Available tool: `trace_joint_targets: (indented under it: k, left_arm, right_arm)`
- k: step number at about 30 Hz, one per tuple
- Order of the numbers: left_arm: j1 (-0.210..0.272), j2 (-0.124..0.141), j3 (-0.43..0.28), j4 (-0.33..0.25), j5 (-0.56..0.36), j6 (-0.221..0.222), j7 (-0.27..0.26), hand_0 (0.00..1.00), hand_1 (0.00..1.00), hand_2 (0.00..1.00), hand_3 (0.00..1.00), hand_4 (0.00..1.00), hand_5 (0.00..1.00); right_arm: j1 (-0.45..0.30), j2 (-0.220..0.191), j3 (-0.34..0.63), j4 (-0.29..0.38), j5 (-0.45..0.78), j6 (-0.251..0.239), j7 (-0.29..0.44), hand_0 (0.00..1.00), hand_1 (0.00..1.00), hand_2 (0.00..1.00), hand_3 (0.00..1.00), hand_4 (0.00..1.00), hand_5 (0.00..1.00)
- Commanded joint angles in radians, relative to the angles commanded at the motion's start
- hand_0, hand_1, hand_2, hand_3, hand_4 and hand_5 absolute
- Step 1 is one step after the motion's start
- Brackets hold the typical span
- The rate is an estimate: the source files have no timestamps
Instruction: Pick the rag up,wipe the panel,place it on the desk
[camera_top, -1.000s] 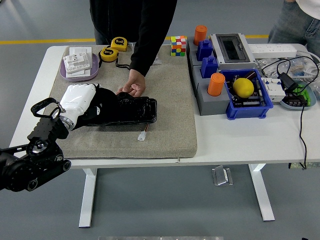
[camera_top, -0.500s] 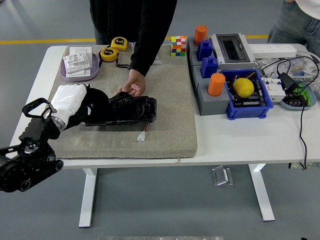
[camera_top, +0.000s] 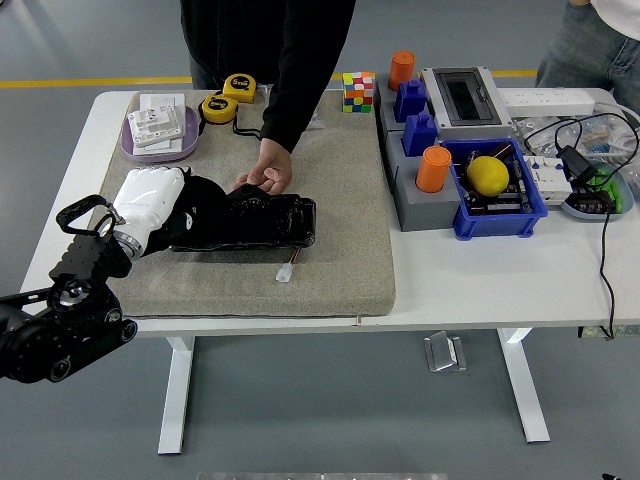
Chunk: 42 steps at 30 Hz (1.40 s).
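Since half a second ago the left hand (camera_top: 150, 205), a smooth white shell on a black jointed arm, has slid a little toward the right along the glossy black rectangular panel (camera_top: 255, 222), after sitting further left the moment before. Its fingers curl down over a dark crumpled rag (camera_top: 200, 212), pressing the cloth against the panel's left end; rag and panel are both black, so where one ends cannot be told exactly. The panel lies flat on a coarse beige felt mat (camera_top: 340, 200) that covers the left part of the white tabletop (camera_top: 500, 275). A person in a black sleeve stands at the far side, one bare hand (camera_top: 266, 176) resting on the panel's far edge, holding it steady. A small white plastic connector (camera_top: 286, 272) lies on the mat just in front of the panel.
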Motion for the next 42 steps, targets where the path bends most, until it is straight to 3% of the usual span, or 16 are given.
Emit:
trace_joint_targets:
  k: [14,23,36,42]
  left_arm:
    - [-0.034,-0.081,0.065,-0.007,-0.020,0.004,0.011,0.196,0.132,0.467,0.438,0.257,0.002]
    - [-0.058,-0.120,0.088,-0.016,-0.021,0.007,0.019,0.196,0.131,0.467,0.438,0.260,0.002]
    - [-0.076,-0.130,0.099,-0.062,-0.009,-0.002,0.036,0.195,0.130,0.467,0.439,0.260,0.002]
    - [-0.091,-0.147,0.104,-0.053,-0.009,-0.003,0.040,0.194,0.129,0.466,0.439,0.260,0.002]
  right_arm:
    - [0.007,-0.009,-0.011,0.001,0.003,0.002,-0.002,0.756,0.564,0.700,0.593,0.998,0.538]
    - [0.008,-0.017,-0.024,-0.001,0.005,0.008,-0.003,0.755,0.564,0.700,0.593,0.998,0.539]
    - [0.006,-0.023,-0.021,-0.003,0.001,0.011,-0.003,0.755,0.563,0.700,0.594,0.998,0.539]
    - [0.010,-0.022,-0.021,0.001,-0.004,0.007,0.000,0.755,0.564,0.701,0.594,0.998,0.539]
